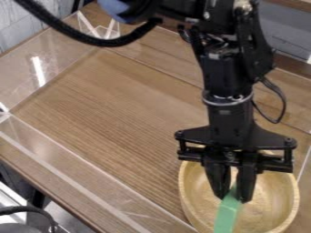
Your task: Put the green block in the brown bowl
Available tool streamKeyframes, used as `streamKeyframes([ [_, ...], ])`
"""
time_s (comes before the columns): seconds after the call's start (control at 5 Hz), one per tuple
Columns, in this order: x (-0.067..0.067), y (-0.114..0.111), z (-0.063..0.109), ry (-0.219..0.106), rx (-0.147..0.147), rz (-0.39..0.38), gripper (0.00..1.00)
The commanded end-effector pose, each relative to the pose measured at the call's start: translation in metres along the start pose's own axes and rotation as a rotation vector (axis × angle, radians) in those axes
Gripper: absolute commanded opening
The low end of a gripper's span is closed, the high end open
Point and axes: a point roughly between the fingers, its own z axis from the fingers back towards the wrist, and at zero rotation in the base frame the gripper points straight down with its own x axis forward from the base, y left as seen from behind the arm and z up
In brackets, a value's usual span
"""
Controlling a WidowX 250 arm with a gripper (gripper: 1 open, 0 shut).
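A long, flat, bright-green block [230, 215] hangs tilted over the brown bowl [195, 187], its lower end reaching down inside the bowl near the picture's bottom edge. My gripper [235, 192] points steeply down from the black arm and is shut on the block's upper end. The bowl is light wood with a thick rim and sits at the lower right of the table; its bottom part is cut off by the frame. Whether the block's lower end touches the bowl's floor I cannot tell.
The wooden table [109, 109] has clear plastic walls [49, 150] along its left and front sides. Black cables [97, 36] hang across the top left. A dark object [31, 223] sits beyond the table's lower left corner.
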Motion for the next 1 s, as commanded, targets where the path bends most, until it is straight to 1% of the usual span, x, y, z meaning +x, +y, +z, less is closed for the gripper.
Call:
streamKeyframes([
  [0.0, 0.0085, -0.0073, 0.016, -0.057, -0.036, -0.011, 0.0],
  [0.8, 0.0084, -0.0057, 0.0152, -0.049, -0.033, -0.006, 0.0],
])
